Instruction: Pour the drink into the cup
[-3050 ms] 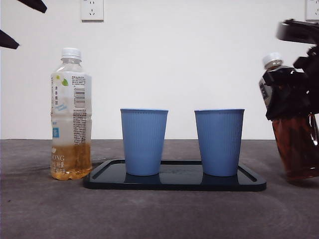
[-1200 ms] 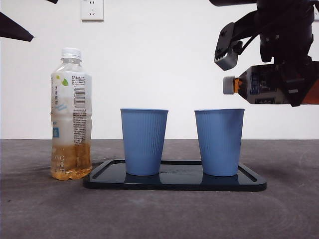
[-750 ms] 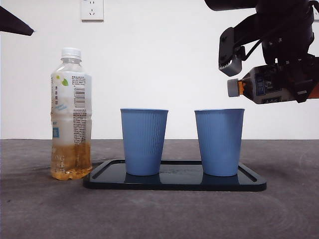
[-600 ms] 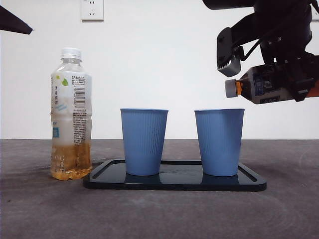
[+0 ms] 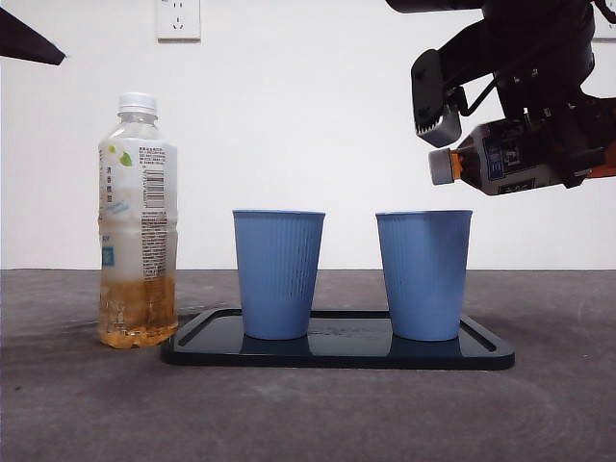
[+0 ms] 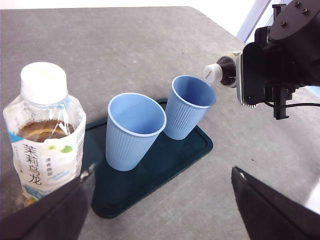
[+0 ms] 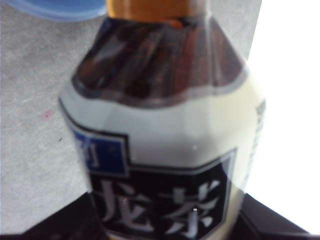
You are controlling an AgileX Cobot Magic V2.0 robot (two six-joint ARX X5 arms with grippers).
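Note:
My right gripper (image 5: 568, 144) is shut on a dark tea bottle (image 5: 500, 162) and holds it tipped on its side, its capped mouth (image 5: 441, 166) above the rim of the right blue cup (image 5: 423, 274). The bottle fills the right wrist view (image 7: 165, 150). The left blue cup (image 5: 278, 273) stands beside it on the dark tray (image 5: 337, 354). The left wrist view shows both cups (image 6: 190, 106) (image 6: 131, 131), the tray (image 6: 150, 175) and the held bottle's cap (image 6: 213, 73) at the far cup's rim. My left gripper (image 6: 160, 220) is open and empty, up to the left of the jasmine tea bottle (image 6: 45, 130).
A clear jasmine tea bottle (image 5: 138, 221) with a white cap and a little amber drink stands on the grey table left of the tray. A wall socket (image 5: 178, 17) is on the white wall behind.
The right gripper lifted the dark bottle from the table at the right, tipped it sideways, and brought its mouth over the right cup. In the last half second it shifted slightly left.

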